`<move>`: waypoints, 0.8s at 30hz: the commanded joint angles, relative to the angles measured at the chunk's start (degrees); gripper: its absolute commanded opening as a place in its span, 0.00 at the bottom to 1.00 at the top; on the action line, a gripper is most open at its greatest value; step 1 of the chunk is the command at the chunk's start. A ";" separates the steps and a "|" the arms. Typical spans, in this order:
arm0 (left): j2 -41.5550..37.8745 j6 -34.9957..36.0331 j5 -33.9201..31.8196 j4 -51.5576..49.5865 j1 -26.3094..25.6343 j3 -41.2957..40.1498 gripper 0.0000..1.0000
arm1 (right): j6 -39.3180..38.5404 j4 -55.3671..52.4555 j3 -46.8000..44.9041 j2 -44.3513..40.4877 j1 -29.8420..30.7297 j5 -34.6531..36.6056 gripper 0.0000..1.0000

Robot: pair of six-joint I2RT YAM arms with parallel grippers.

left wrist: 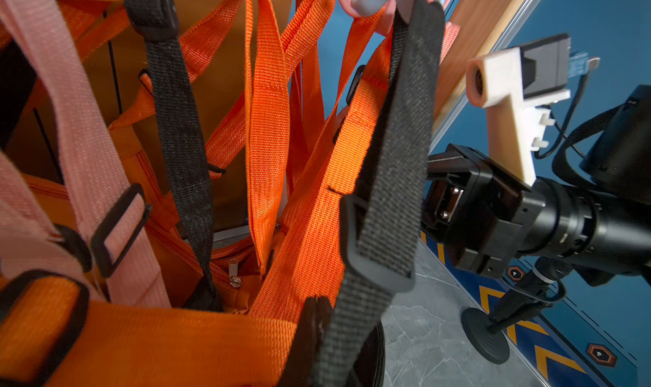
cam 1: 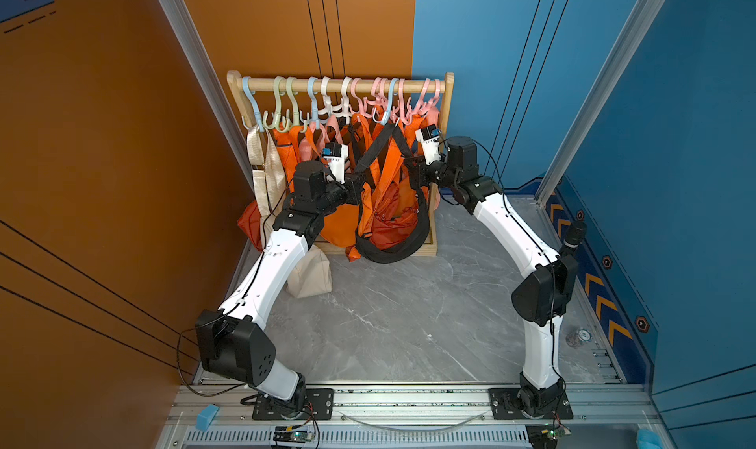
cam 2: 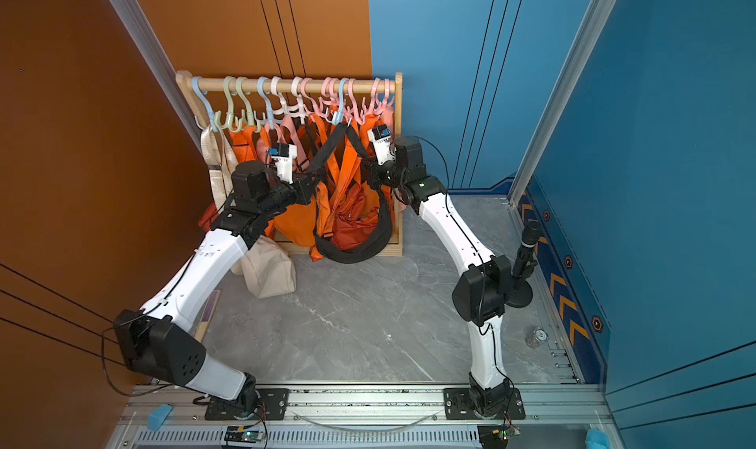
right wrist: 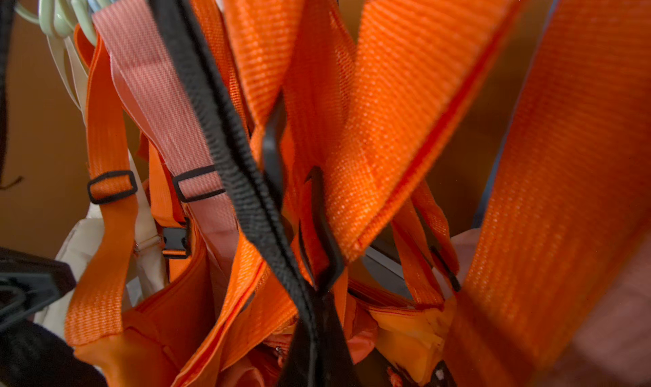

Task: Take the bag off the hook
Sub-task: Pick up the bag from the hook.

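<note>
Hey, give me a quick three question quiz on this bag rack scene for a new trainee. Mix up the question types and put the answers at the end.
1. True or false: the black bag hangs from a pink hook.
2. Which bag colour is most common on the rack? A) orange B) black C) green
3. Short answer: what are the left end effector and the right end effector closed on?

Key
1. False: it hangs from the light blue hook.
2. A.
3. Both appear shut on the black strap of the black bag, one on each side.
</note>
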 commanded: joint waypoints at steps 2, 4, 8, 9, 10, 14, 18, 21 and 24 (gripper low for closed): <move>-0.27 -0.65 1.33 1.19 0.40 -0.63 0.00 | -0.01 0.15 -3.55 -4.38 0.62 0.05 0.00; -0.27 -0.35 0.99 1.09 -0.07 -0.39 0.00 | 0.15 1.45 -6.59 -6.62 0.80 0.65 0.00; 0.49 -0.09 0.73 0.69 -1.04 0.94 0.00 | 0.51 3.72 -10.92 -10.41 1.20 1.16 0.00; 0.77 -0.21 0.65 0.47 -1.24 1.45 0.00 | 0.55 3.55 -11.05 -10.87 1.24 1.08 0.00; 1.14 -0.37 0.63 0.39 -1.39 2.09 0.00 | 0.60 3.35 -10.83 -11.11 1.33 1.06 0.00; 2.16 -0.89 0.47 0.23 -2.01 4.29 0.00 | 0.69 2.58 -9.35 -11.42 1.33 0.88 0.00; 4.06 -1.09 0.23 -1.26 -2.65 8.32 0.00 | 0.60 2.34 -7.50 -10.86 1.11 1.06 0.00; 6.08 -1.01 0.28 -3.21 -3.18 12.68 0.00 | 1.01 1.10 -4.23 -8.95 0.65 0.92 0.00; 8.10 -0.68 0.30 -5.23 -3.76 17.14 0.00 | 1.79 -0.34 0.23 -6.31 -0.02 0.50 0.00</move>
